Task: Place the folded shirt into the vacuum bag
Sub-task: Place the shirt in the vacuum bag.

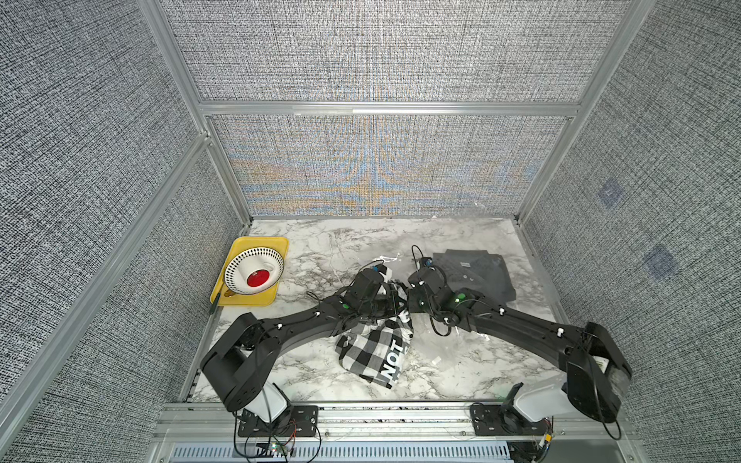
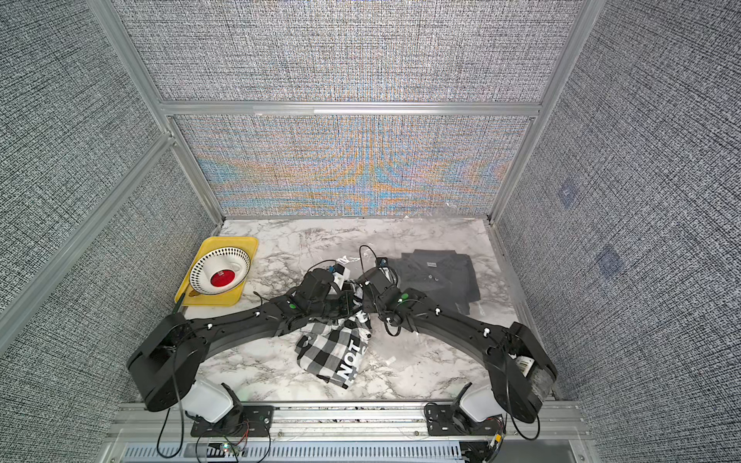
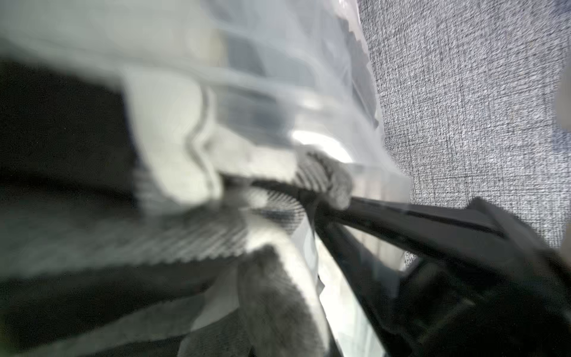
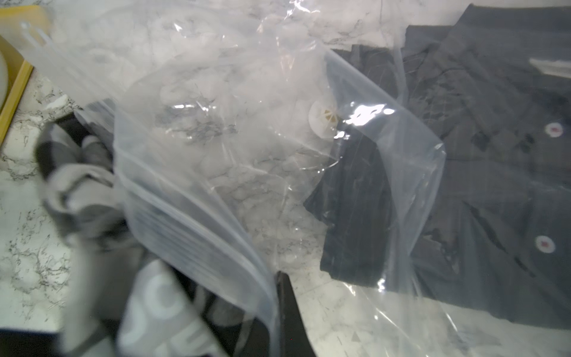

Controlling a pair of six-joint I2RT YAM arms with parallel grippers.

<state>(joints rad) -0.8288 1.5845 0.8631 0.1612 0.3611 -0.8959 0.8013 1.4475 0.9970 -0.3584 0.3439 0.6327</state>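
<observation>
Only R wrist: bag [image 4: 216, 160] valve [image 4: 323, 119] | both top views: cup [image 1: 258, 278]

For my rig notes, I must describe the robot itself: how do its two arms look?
Both the left arm and the right arm are matte black with curved links. Each carries a green light near the wrist, white clips, loose black cables and a white base housing.
</observation>
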